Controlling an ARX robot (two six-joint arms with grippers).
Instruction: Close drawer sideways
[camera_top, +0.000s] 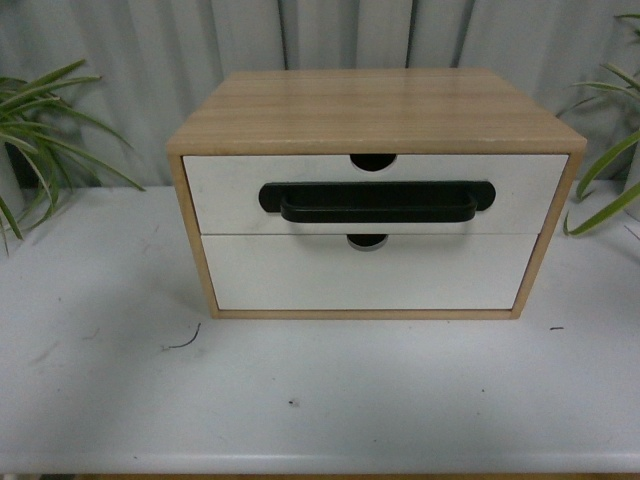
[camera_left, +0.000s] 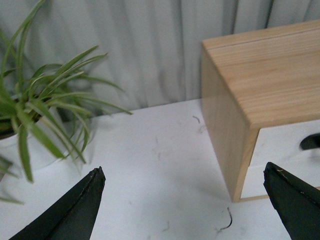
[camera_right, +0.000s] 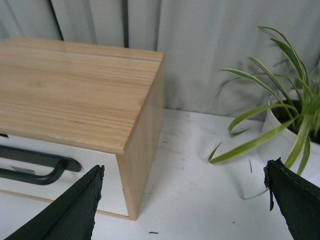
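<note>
A light wood cabinet (camera_top: 375, 105) stands on the white table and holds two white-fronted drawers. The upper one is the drawer (camera_top: 230, 195), with a long black bar handle (camera_top: 377, 203) and a semicircular notch (camera_top: 373, 160); its front looks near flush with the frame. Neither arm shows in the front view. In the left wrist view my left gripper (camera_left: 184, 172) is open and empty, hovering before the cabinet's left corner (camera_left: 235, 145). In the right wrist view my right gripper (camera_right: 184, 170) is open and empty by the cabinet's right corner (camera_right: 142, 150); the handle's end (camera_right: 35, 165) shows.
The lower drawer (camera_top: 300, 275) has no handle. Potted plants stand at the table's far left (camera_top: 40, 130) and far right (camera_top: 610, 170), also seen in the left wrist view (camera_left: 40, 110) and the right wrist view (camera_right: 280, 115). The white table (camera_top: 300, 400) stretches in front. A grey curtain hangs behind.
</note>
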